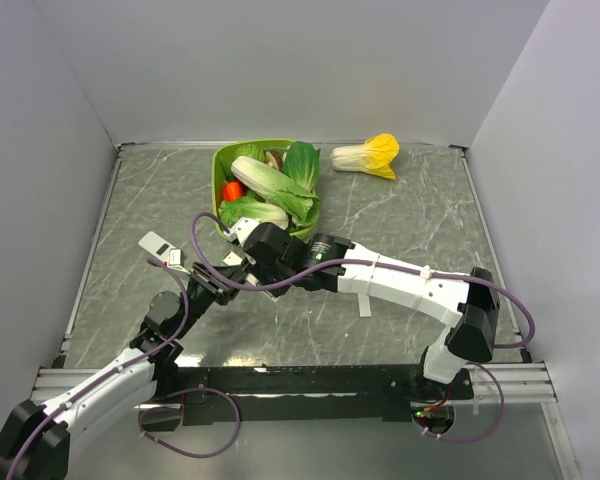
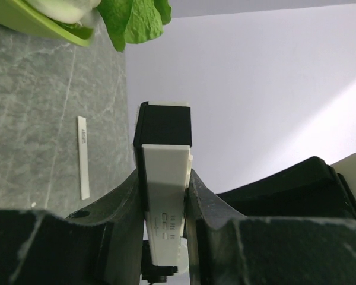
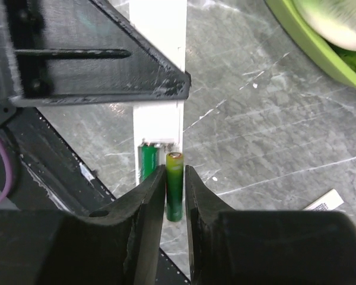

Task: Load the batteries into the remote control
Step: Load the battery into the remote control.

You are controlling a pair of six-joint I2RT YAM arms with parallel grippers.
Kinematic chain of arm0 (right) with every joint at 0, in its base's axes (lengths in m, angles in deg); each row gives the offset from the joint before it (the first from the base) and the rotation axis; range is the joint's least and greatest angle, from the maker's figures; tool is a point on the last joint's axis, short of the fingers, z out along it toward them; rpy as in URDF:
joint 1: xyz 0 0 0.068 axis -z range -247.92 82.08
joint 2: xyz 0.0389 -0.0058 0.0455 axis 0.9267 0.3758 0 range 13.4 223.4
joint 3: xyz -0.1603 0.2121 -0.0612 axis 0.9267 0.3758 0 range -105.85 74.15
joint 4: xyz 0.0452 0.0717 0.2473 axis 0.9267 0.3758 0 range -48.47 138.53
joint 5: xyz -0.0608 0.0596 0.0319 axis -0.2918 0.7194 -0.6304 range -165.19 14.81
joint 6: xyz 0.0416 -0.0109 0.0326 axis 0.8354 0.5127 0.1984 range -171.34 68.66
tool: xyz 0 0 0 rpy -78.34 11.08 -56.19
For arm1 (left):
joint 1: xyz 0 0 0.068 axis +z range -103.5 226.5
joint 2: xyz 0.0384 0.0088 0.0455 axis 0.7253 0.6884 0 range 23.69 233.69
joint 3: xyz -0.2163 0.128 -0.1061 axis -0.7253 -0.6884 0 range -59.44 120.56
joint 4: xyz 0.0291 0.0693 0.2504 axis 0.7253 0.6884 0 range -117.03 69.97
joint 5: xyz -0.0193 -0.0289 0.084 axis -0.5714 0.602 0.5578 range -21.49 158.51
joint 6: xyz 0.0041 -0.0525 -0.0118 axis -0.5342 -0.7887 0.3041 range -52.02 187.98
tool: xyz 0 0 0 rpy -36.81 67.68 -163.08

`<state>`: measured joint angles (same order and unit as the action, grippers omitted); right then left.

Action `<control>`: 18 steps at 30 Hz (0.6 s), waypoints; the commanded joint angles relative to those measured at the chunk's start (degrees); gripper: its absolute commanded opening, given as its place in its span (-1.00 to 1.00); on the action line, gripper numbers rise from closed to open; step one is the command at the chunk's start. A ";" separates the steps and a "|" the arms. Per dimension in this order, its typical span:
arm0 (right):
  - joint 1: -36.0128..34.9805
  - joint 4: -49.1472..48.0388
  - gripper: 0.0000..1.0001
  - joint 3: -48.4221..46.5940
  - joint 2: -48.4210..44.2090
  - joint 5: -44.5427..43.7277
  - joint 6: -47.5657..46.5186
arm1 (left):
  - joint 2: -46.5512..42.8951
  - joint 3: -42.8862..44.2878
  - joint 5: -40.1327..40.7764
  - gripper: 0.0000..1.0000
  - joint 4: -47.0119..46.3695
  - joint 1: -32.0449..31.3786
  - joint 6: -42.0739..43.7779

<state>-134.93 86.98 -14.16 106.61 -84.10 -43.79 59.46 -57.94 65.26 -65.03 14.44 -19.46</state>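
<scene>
The left end effector (image 2: 165, 181) is clenched on the remote (image 2: 164, 154). One battery (image 3: 146, 163) already lies in the remote's bay. The second battery (image 3: 174, 193) sits just beside it, long axis parallel to the remote's, between the fingers (image 3: 147, 205) of the right end effector (image 3: 174, 173), the nearer arm. I cannot tell whether they grip it or stand loose.

The bench (image 1: 420, 220) looks like smooth grey marbled stone with a faint sheen. The remote control (image 2: 164, 202) is smooth white plastic with a matt black section. The 2 batteries (image 3: 174, 190) have glossy green wrappers, 1 showing a metal cap. The right fingers (image 3: 143, 205) are matt black plastic, scuffed.
</scene>
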 commanded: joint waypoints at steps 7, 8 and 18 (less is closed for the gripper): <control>-1.20 2.71 -0.45 -2.83 1.89 -0.67 -0.43 | -1.76 -12.13 -0.89 -0.98 -7.53 -0.20 -4.23; -1.29 2.80 -0.45 -2.92 1.89 -0.76 -0.61 | -1.76 -12.04 -0.89 -0.98 -7.36 -0.20 -4.23; -1.46 4.91 -0.74 -3.88 -0.66 -2.08 -1.31 | -1.23 -11.96 0.43 -0.98 -5.07 -0.20 -0.90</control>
<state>-135.67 88.38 -15.13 106.76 -85.69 -44.47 58.76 -57.98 64.65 -65.34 14.38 -20.62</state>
